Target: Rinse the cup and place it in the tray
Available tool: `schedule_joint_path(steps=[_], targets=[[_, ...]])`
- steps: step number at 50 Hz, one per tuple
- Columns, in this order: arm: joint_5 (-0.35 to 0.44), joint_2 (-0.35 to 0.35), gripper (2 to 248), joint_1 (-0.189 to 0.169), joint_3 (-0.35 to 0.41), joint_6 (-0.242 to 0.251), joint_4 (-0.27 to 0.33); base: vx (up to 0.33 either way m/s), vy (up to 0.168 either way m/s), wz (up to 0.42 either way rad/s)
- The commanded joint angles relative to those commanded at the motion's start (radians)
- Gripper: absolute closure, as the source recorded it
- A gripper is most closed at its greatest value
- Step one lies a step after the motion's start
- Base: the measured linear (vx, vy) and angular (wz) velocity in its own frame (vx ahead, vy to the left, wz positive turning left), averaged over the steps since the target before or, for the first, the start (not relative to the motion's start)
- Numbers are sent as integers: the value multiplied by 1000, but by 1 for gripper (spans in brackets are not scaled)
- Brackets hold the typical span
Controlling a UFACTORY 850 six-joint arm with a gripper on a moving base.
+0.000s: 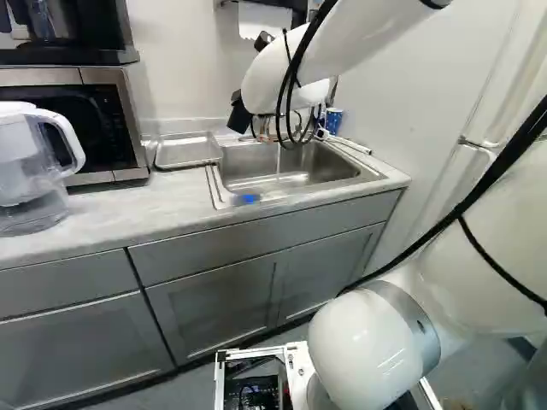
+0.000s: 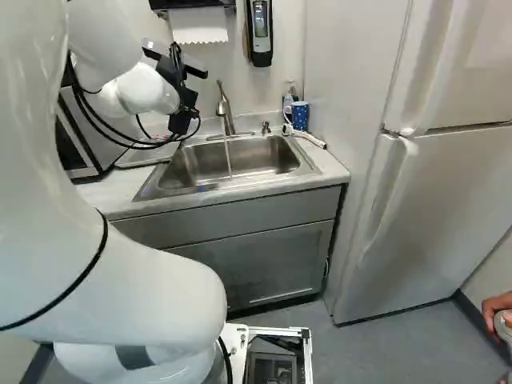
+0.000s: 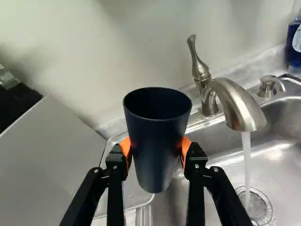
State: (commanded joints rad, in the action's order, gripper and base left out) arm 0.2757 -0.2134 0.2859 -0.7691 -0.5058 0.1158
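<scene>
**Dark cup (image 3: 156, 141) held upright left of the running tap (image 3: 240, 110)**

At the left, a clear pitcher (image 1: 30, 166) stands on the counter (image 1: 128, 205), near a microwave (image 1: 128, 137). Next, the metal tray (image 1: 187, 151) lies just left of the sink (image 2: 276, 156). The gripper (image 2: 182, 100) grasps the dark cup, an orange pad against either side. Right of it, water (image 3: 247, 165) falls into the sink. Farther right stands a patterned blue cup (image 2: 300, 117).

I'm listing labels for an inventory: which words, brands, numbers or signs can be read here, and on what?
No text can be read.
Bottle of blue liquid: label too small, cut off.
Wall dispenser: markings too small.
Microwave panel: marks too blurred.
Dark cup: no lettering shows.
</scene>
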Motion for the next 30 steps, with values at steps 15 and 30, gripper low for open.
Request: schedule_joint_path(steps=[15, 30], targets=[[0, 0, 129, 0, 0, 158, 0, 0, 0, 0], [0, 0, 129, 0, 0, 316, 0, 0, 0, 0]])
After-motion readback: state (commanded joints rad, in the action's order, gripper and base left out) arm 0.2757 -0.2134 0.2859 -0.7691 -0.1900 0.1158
